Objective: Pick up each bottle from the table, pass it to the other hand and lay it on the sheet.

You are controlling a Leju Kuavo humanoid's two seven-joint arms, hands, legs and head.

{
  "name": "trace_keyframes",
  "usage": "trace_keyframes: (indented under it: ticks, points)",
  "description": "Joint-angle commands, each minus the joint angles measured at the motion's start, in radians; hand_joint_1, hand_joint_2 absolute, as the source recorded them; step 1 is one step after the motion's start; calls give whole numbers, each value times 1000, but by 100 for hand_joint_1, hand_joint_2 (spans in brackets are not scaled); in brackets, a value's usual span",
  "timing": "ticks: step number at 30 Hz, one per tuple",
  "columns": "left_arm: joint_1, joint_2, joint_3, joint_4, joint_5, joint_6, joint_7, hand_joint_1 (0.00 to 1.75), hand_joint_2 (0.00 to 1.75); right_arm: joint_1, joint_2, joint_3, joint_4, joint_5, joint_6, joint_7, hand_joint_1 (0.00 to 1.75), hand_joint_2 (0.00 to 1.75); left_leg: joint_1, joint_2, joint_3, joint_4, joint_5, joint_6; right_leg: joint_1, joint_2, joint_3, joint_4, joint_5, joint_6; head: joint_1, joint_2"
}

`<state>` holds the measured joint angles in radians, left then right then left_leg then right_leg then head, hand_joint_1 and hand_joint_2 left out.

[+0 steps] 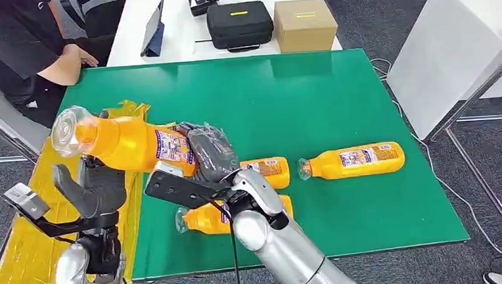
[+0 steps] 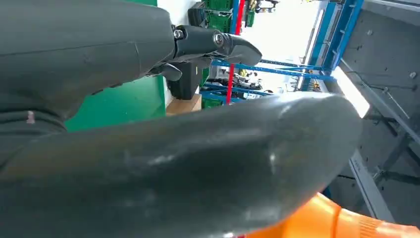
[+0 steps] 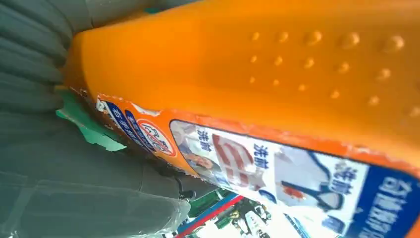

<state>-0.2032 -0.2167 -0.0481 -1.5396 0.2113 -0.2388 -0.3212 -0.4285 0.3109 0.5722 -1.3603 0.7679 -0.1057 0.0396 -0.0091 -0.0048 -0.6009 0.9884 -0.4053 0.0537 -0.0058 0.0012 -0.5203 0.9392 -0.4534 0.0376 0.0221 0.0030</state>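
The right hand (image 1: 211, 151) is wrapped around the base end of an orange bottle (image 1: 126, 142), fingers closed over the labelled part. The bottle is lifted above the tabletop (image 1: 338, 97), its long axis roughly level, its clear cap pointing left over the yellow sheet (image 1: 18, 252). The left hand (image 1: 96, 184) sits just beneath the bottle's neck with its thumb raised; whether it grips or only touches I cannot tell. The label is blue, white and red with Chinese characters too skewed to read. Three more orange bottles (image 1: 355, 160) lie on their sides on the green tabletop, caps leftward.
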Motion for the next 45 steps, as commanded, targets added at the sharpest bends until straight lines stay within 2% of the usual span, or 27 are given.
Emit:
trace_keyframes:
  ticks: [1,5,10,11,16,18,26,32,33,35,38,44,45]
  points:
    - [-96,17,-40,105,-12,21,5,0,0,-100,7,-51,175,4,-4,31,168,175,1,-2,3,0,-1,-3,1,-2,4,0,-1,-1,0,0]
    - [-92,22,-52,103,-12,31,6,0,0,-129,17,-108,250,4,-19,31,171,175,1,0,5,0,-1,-4,1,-1,5,0,-1,-1,0,0]
    - [-86,27,-77,120,-36,45,-10,0,0,-143,19,-149,254,11,-18,27,166,175,0,-1,3,0,0,-2,0,-1,3,0,-1,0,0,0]
    - [-86,27,-84,121,-43,46,-11,0,175,-147,20,-153,256,12,-18,28,173,175,0,-1,4,0,-1,-3,0,-1,5,0,-1,-1,0,0]
    - [-86,31,-146,145,-71,67,-26,0,175,-196,38,-174,311,4,-13,27,173,175,0,-1,2,0,0,-3,0,-1,3,0,-1,-1,0,0]
    - [-93,31,-160,163,-70,82,-30,0,175,-211,38,-140,318,-29,-21,22,168,175,0,0,1,0,0,-2,0,0,2,0,0,0,0,0]
    - [-97,37,-159,169,-66,97,-35,0,175,-212,38,-113,306,-50,-27,28,168,175,0,0,4,0,-2,-4,0,0,5,0,-2,-1,0,0]
    - [-118,51,-119,186,-86,179,-29,0,175,-221,38,30,211,-137,4,42,161,175,0,2,3,2,-2,-4,0,2,3,2,-2,-1,0,0]
    - [-114,51,-125,187,-96,184,-33,0,175,-227,38,49,216,-149,0,53,155,175,0,3,2,1,-2,-4,0,3,2,2,-1,-1,0,0]
    - [-96,48,-148,180,-124,193,-43,0,175,-245,38,76,253,-174,-19,72,159,175,0,2,2,1,-2,-4,0,2,2,1,-1,-1,0,0]
    - [-51,49,-167,169,-143,210,-59,0,175,-248,38,106,303,-196,-37,56,154,175,0,2,4,0,-2,-4,0,1,5,0,-2,-1,0,0]
    - [-20,50,-137,160,-154,224,-72,0,175,-249,38,236,325,-273,-57,56,141,175,0,3,4,-1,-1,-3,0,3,4,-1,-1,-1,0,0]
    - [-15,50,-134,155,-154,225,-72,0,175,-250,38,247,328,-278,-63,59,147,175,0,2,2,-1,-1,-2,0,2,2,-1,0,-1,0,0]
